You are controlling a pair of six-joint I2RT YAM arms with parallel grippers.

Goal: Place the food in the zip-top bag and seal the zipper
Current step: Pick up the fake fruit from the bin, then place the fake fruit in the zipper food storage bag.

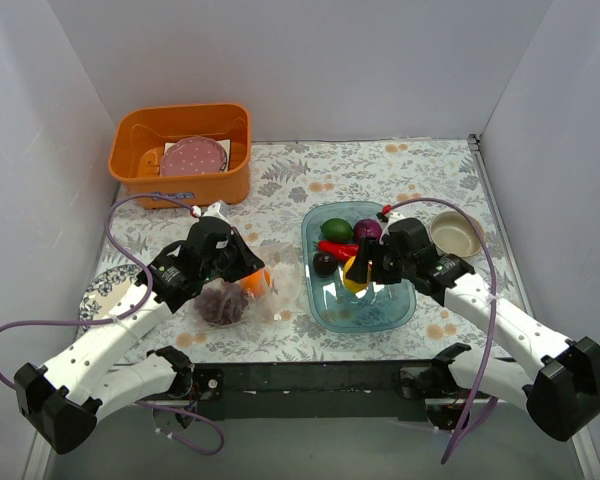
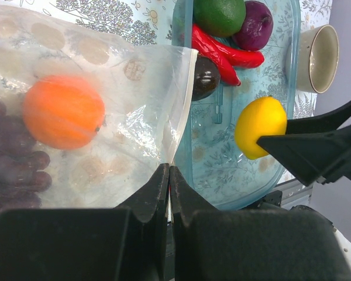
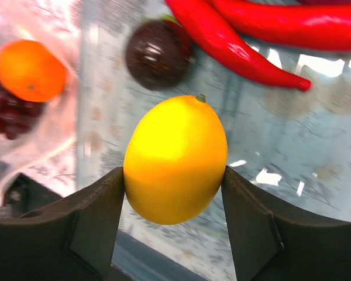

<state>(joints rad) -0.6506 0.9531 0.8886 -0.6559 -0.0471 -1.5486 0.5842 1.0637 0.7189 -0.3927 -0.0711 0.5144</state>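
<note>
The left jaws are pressed together on the near edge of a clear crinkly plastic bag [image 2: 134,117] lying on the floral-patterned counter [image 1: 310,180]. Inside it sit a round orange fruit [image 2: 62,111] and a dark red grape bunch [image 1: 220,303]. The right jaws are clamped on both sides of a yellow toy lemon [image 3: 175,159] over a translucent blue rounded rectangular tray [image 1: 380,308]. Farther along the tray lie a dark round fruit [image 3: 158,52], long red chilies [image 2: 228,55], a green round fruit [image 2: 219,14] and a purple piece [image 2: 254,24]. Beyond are a beige bowl [image 1: 455,235] and an orange plastic basket [image 1: 180,185] holding a pink dotted plate [image 1: 192,157].
</note>
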